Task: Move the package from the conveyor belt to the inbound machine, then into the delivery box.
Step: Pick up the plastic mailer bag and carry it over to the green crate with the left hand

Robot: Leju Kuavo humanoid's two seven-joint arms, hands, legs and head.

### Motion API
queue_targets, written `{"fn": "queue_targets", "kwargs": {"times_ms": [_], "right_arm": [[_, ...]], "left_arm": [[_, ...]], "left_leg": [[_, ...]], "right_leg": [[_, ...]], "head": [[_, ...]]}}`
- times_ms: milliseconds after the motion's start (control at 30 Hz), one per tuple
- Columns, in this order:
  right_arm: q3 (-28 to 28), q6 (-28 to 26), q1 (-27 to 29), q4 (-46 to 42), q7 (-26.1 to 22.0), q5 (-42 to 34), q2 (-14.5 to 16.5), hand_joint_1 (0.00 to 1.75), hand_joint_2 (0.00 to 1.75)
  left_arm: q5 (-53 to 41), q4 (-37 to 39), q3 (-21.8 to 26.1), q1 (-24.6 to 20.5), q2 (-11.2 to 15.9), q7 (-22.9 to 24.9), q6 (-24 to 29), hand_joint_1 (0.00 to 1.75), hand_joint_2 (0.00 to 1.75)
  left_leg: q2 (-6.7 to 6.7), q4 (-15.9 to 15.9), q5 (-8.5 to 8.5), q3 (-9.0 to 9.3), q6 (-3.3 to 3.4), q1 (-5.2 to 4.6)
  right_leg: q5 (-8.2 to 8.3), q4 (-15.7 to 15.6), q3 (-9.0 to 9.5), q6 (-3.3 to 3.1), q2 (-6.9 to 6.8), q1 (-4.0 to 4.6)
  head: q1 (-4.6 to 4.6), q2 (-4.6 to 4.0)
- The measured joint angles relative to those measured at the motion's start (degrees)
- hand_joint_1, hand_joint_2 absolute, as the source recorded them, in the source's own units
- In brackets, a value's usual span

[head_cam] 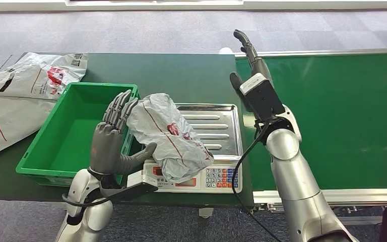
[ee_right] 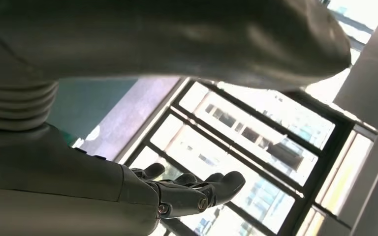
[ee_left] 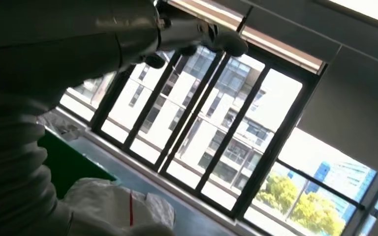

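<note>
Both arms are silver metallic tubes with rounded joint housings. Left hand: grey palm and thick grey thumb, lighter grey segmented fingers. Right hand: dark fingers, black camera block with a white label strapped at the wrist. Black cable loops down from each wrist. Grey ribbed cover behind each hand in wrist views.

Counts, placed from the steel-tray weighing scale: 1 crumpled grey plastic mailer package on it, 1 green plastic crate to its left, 2 flat grey mailer bags beyond the crate, 1 green conveyor belt to its right, 2 robot hands.
</note>
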Motion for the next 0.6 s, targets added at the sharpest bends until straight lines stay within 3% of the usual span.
{"fn": "queue_targets", "kwargs": {"times_ms": [100,233,400,600], "right_arm": [[-0.80,-3.37,2.77,-4.81,-0.18,4.52,0.76,0.00,1.75],[-1.45,-3.59,5.07,-9.91,0.98,7.64,2.00,0.00,1.75],[-2.61,-3.74,5.91,-11.98,1.32,9.03,2.67,0.00,1.75],[-3.56,-4.65,6.09,-12.05,0.83,9.49,2.71,0.00,1.75]], "left_arm": [[-14.34,15.08,-4.76,-11.40,0.73,3.94,0.16,0.00,1.75],[-21.34,34.03,-10.24,-22.10,0.52,4.11,1.85,0.00,1.75],[-21.87,47.80,-14.73,-27.55,-0.16,1.44,0.10,0.00,1.75],[-20.72,56.06,-18.18,-32.00,-0.72,-2.57,-2.44,0.00,1.75]], "left_leg": [[-0.54,-0.01,0.20,-0.18,-0.01,0.00],[0.05,-0.02,0.23,-0.15,-0.05,-0.02],[0.21,-0.02,0.23,-0.14,-0.04,-0.02],[0.18,-0.05,0.21,-0.04,-0.04,-0.02]], "right_leg": [[0.05,0.01,0.12,0.04,-0.50,-0.01],[0.31,0.01,-0.03,0.00,0.08,-0.03],[0.36,0.01,-0.07,0.00,0.24,-0.03],[0.33,0.01,0.06,0.01,0.16,-0.02]], "head": [[0.00,0.00],[0.00,0.00],[0.00,0.00],[-0.01,0.00]]}}
